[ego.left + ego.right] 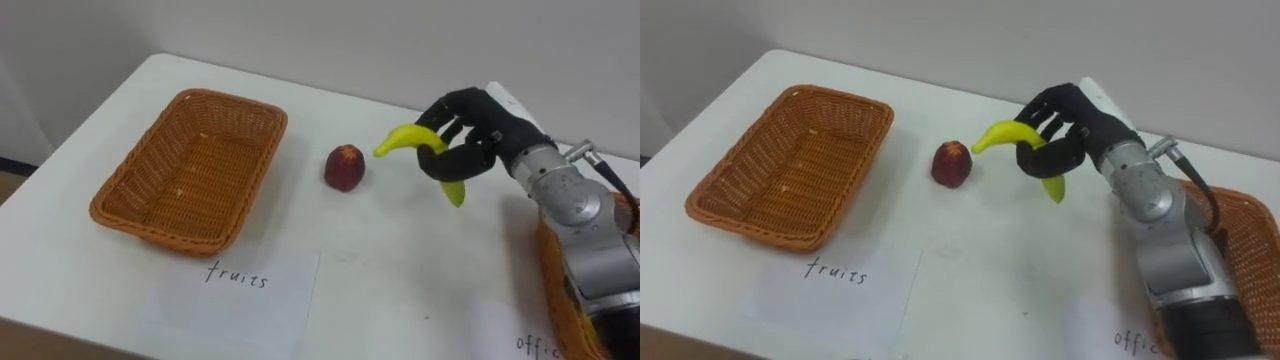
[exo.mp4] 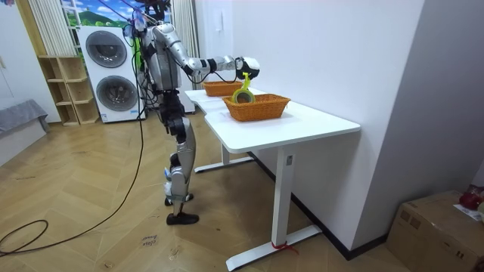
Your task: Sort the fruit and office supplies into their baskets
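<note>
Right hand point(image 1: 470, 135) grips one banana point(image 1: 420, 148) above the table point(image 1: 400, 270); one apple point(image 1: 344, 167) beside one empty basket point(image 1: 190, 165).

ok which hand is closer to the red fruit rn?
Right. The right hand, curled round the banana, is just right of the red fruit, apart from it. The left hand's place I cannot tell.

Holds a white rectangular table on white metal legs point(image 2: 302, 128) against a plain white wall point(image 2: 340, 53) on the right. Has a warm herringbone wooden floor point(image 2: 91, 227). Places two stacked white washing machines point(image 2: 110, 72) beside a light wooden cubby shelf point(image 2: 64, 91) at the far left. Shows a brown cardboard box point(image 2: 442, 227) on the floor, near right.
</note>
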